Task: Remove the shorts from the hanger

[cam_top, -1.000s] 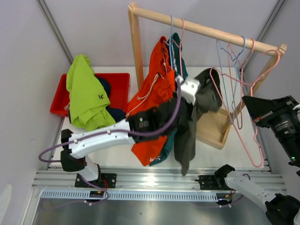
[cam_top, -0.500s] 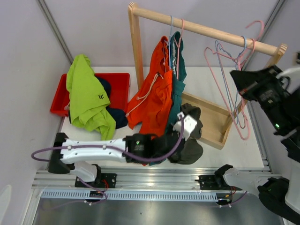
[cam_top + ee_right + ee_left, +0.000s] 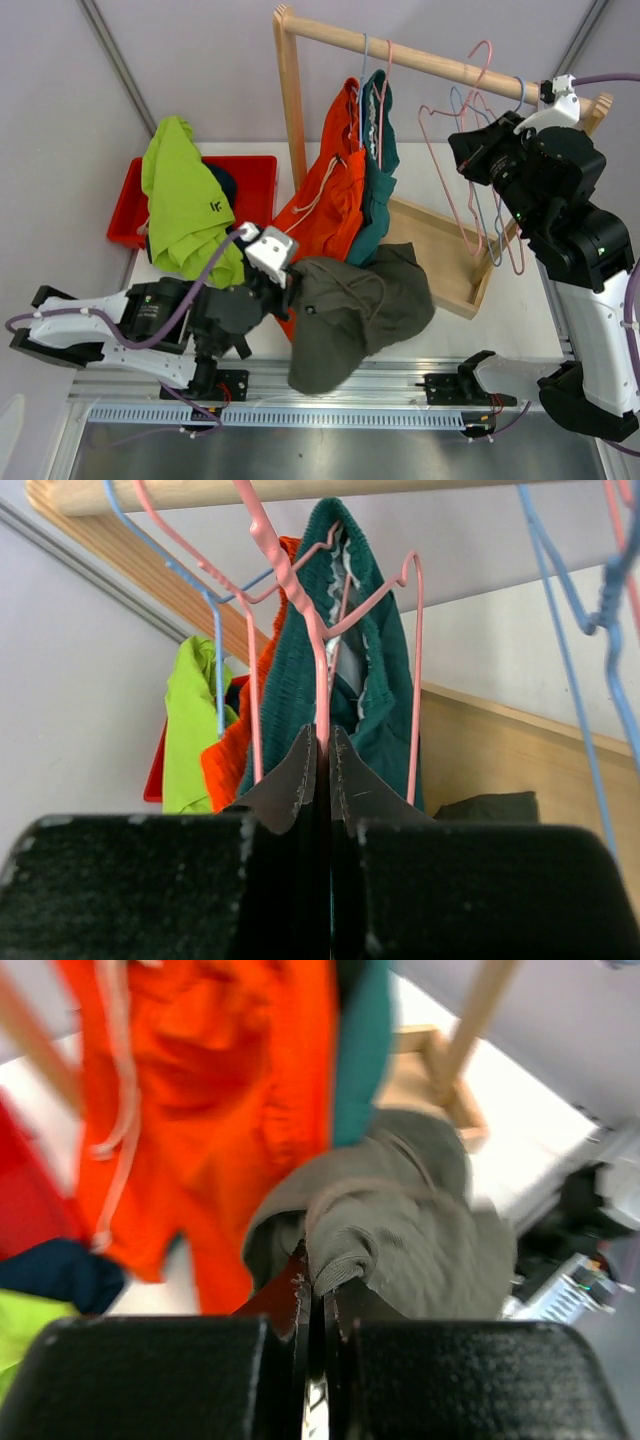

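Note:
My left gripper (image 3: pixel 298 283) is shut on the waistband of the dark grey shorts (image 3: pixel 350 310), which hang loose from it over the table's front; the left wrist view shows the jaws (image 3: pixel 318 1282) pinching a fold of them (image 3: pixel 420 1230). My right gripper (image 3: pixel 468 150) is shut on a bare pink hanger (image 3: pixel 437 160), held up by the rail; the right wrist view shows the wire (image 3: pixel 322 670) between the jaws (image 3: pixel 324 742). Orange shorts (image 3: pixel 325 200) with a white drawstring and teal shorts (image 3: pixel 380 170) hang on the rack. Lime green shorts (image 3: pixel 185 200) drape over navy shorts (image 3: pixel 248 245).
A wooden rack (image 3: pixel 290 100) stands at the back, its wooden base tray (image 3: pixel 450 260) on the table. Several empty blue and pink hangers (image 3: pixel 500 225) hang at the rail's right end. A red bin (image 3: pixel 255 170) sits at the left, under the green and navy shorts.
My left gripper has pulled the dark grey shorts down and to the front left, off the pink hanger. My right gripper has raised the bare hanger up to the rail.

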Robot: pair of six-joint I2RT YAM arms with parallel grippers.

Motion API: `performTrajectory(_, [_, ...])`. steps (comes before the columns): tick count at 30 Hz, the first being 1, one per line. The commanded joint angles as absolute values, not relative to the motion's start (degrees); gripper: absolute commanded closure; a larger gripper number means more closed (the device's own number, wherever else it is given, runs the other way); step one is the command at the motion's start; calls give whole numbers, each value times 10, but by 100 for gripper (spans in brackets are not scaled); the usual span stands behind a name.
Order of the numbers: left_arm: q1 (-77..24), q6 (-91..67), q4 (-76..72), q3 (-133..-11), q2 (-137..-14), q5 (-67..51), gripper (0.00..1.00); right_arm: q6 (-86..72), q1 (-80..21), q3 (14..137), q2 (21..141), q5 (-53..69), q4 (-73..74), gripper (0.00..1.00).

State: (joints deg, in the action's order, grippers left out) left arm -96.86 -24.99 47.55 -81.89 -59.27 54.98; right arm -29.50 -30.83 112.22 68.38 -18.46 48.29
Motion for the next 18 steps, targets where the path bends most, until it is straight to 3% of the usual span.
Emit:
performTrajectory(1, [-909, -237, 512, -834, -565, 579, 100, -287, -295, 1093, 655, -196, 429, 100])
performTrajectory(11, [-655, -55, 429, -852, -544, 450, 100, -295, -251, 1024, 621, -164, 430, 100])
performTrajectory(17, [-470, 17, 432, -973, -589, 371, 100, -306, -242, 1001, 600, -149, 438, 100])
performTrajectory(18, [-419, 23, 437, -1003, -600, 360, 100, -308, -241, 993, 594, -146, 439, 86])
